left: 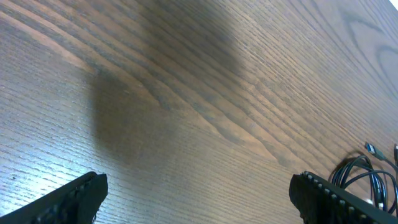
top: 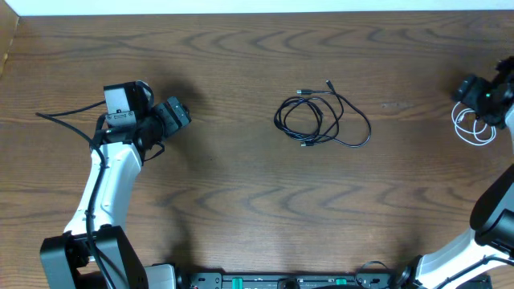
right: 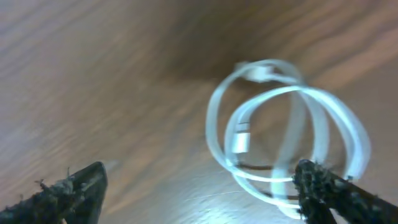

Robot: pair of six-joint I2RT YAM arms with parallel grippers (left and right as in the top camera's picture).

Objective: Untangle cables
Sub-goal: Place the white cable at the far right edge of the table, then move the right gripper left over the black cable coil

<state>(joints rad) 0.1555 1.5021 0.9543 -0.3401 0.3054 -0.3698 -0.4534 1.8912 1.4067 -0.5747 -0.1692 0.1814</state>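
Note:
Black cables lie looped together in a loose tangle at the table's middle, small plug ends sticking out on top; their edge shows in the left wrist view. A short white cable lies coiled at the far right, blurred in the right wrist view. My right gripper hovers over that coil, open, nothing between its fingers. My left gripper is open at the left, well apart from the black tangle, over bare wood.
The wooden table carries only the cables. A thick black arm wire trails left of the left arm. The arm bases stand along the front edge. A pale wall edge runs along the back.

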